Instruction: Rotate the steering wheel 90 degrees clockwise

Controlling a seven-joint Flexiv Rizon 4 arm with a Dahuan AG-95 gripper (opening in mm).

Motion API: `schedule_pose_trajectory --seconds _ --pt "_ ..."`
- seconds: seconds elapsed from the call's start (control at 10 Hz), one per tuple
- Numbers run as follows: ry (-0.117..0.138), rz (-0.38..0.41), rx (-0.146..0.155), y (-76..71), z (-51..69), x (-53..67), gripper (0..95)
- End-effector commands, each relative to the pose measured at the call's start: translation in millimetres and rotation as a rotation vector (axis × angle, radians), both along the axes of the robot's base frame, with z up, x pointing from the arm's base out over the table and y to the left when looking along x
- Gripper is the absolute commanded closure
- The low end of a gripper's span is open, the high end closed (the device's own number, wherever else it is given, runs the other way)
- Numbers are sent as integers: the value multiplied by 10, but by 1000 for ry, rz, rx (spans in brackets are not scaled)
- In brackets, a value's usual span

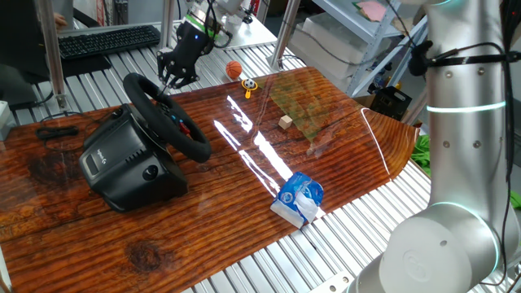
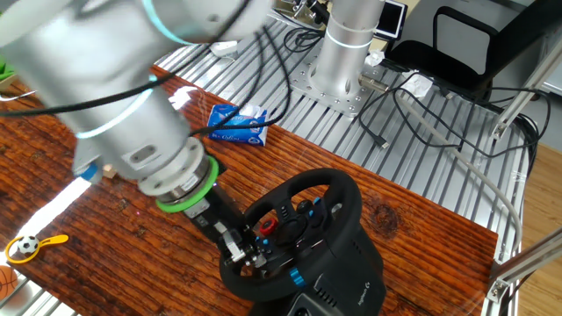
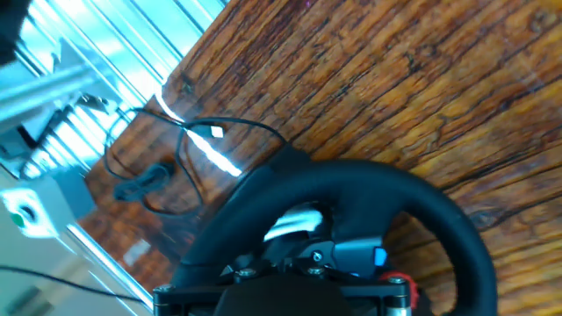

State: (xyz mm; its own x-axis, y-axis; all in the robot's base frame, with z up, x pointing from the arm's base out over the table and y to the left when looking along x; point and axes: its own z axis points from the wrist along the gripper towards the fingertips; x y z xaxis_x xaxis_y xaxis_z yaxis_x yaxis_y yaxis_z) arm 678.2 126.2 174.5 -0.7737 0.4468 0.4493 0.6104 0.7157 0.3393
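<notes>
Gripping or not, I cannot tell: my claw [image 1: 173, 79] sits at the steering wheel's [image 1: 167, 115] rim, about twelve o'clock, fingers hidden. Its bulky black base [image 1: 126, 167] rests on the wooden table [image 1: 342, 155]. I judge the rim stiff, grippy, spring-resisted; hold it squarely across the rim.

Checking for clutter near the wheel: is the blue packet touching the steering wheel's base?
No, the blue packet lies apart from the steering wheel, bare wood between them.
</notes>
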Motion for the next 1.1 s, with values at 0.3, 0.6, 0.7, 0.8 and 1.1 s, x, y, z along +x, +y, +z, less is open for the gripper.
schedule_pose_trajectory --seconds 0.3,0.6,0.7,0.8,1.1 --pt "17 75 2 -41 162 -222 950" --pt "4 135 -42 -164 288 -365 950" --pt "-8 160 -75 -231 332 -429 950" --pt "-16 180 -97 -268 353 -467 950" --pt "-59 314 -246 -412 422 -594 950"
